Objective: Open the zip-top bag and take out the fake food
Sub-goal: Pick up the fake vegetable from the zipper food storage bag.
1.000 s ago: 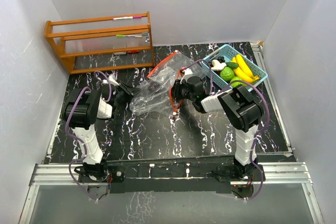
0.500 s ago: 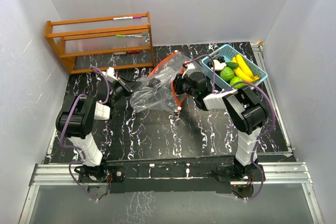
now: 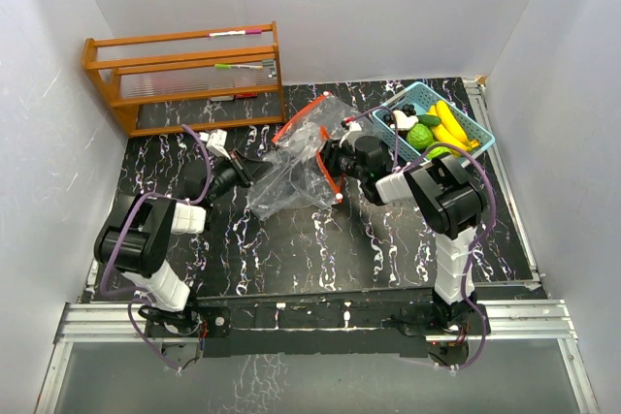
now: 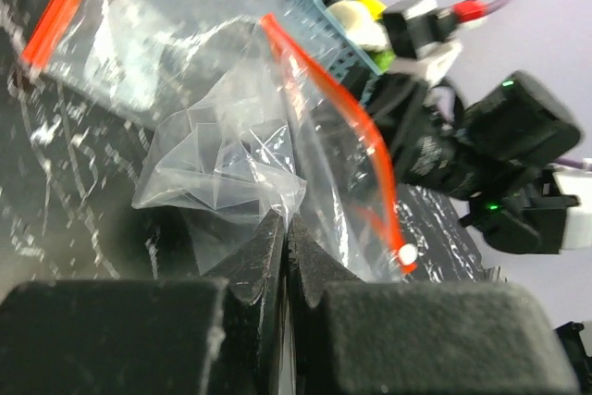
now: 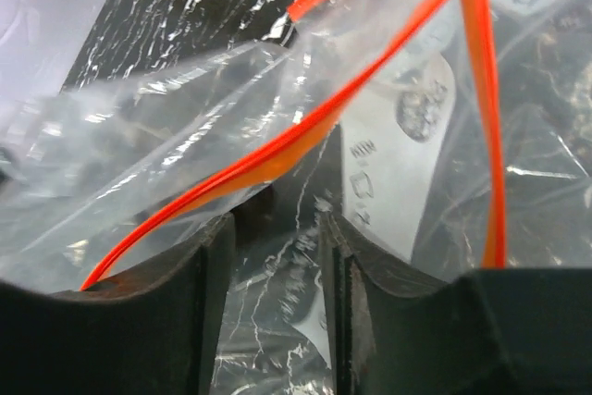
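My left claw (image 4: 285,228) is pinched tight on a fold of the clear zip-top bag (image 4: 231,150), which billows up ahead of its fingertips. My right claw (image 5: 275,224) stands partly parted and grips nothing that I can see. The bag's orange zip strip (image 5: 305,127) runs across just above the gap between its fingers. The fake food (image 3: 434,130), yellow bananas (image 3: 448,121) and round green fruits (image 3: 419,136), lies in the light-blue basket (image 3: 477,126) behind my right claw, outside the bag.

The zip-top bag (image 3: 291,167) is clear, crinkled, glossy plastic; the table (image 3: 320,239) is shiny veined black; the ten-o'clock rack (image 3: 179,57) is varnished wood.
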You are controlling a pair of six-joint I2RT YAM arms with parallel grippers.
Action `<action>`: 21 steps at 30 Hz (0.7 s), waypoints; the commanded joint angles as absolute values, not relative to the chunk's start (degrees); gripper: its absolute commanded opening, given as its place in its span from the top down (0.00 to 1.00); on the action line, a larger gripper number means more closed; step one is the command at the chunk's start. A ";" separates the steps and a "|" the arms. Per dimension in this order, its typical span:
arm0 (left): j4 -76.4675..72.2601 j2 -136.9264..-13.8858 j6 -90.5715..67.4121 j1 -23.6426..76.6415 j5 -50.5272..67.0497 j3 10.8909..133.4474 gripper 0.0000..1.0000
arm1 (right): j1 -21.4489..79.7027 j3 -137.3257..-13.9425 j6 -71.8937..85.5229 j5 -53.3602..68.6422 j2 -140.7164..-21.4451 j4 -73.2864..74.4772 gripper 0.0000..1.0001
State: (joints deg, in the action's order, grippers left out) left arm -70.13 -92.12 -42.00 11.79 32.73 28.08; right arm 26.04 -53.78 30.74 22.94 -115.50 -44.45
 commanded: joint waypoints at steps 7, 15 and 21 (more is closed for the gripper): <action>-65.88 -96.77 -40.27 11.67 30.31 28.75 1.00 | 26.23 -54.84 30.17 26.61 -114.85 -50.54 0.23; -65.11 -96.64 -40.23 11.67 30.09 29.01 1.00 | 29.93 -61.43 21.55 25.26 -118.83 -38.27 0.20; -65.23 -96.77 -40.45 11.69 29.93 28.45 1.00 | 33.14 -64.82 15.18 21.30 -120.65 -30.10 0.18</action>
